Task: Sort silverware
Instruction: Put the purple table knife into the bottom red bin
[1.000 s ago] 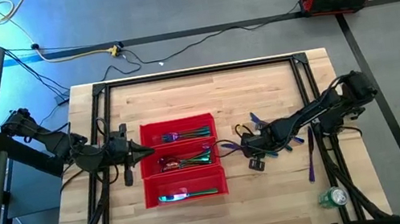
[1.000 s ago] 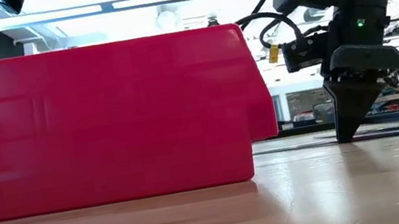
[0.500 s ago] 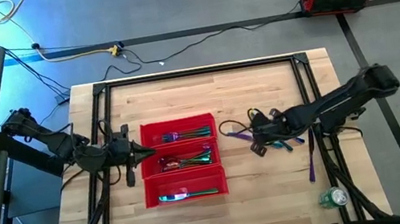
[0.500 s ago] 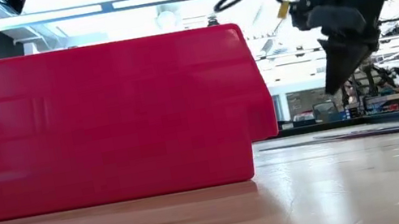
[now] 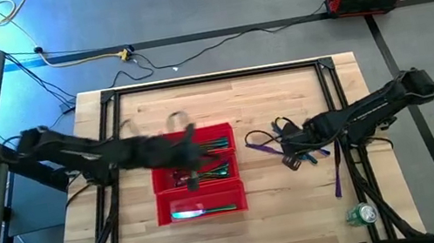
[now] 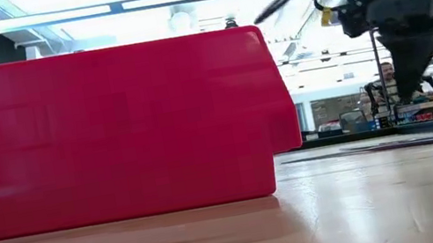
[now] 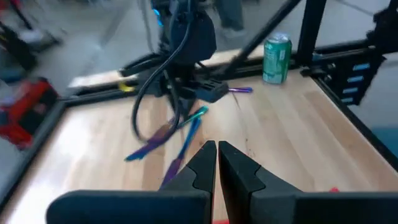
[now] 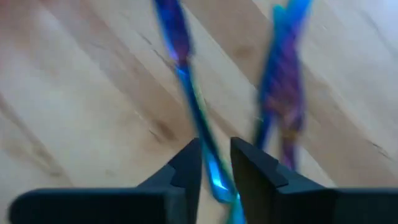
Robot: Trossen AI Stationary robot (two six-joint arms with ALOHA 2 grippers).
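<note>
We log silverware [image 5: 208, 173] in all three red tray [image 5: 163, 208] compartments; left pincer [image 5: 196, 153] closed empty above, right pincer [image 8: 214, 163] narrowly parted above the loose pieces [image 8: 194, 102].

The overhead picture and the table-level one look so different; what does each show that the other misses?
Only the overhead view shows cutlery inside the red tray, loose pieces on the wood, a green can and the left arm over the tray. Only the table-level view shows a person in the room behind. Both show the tray and the right arm.
</note>
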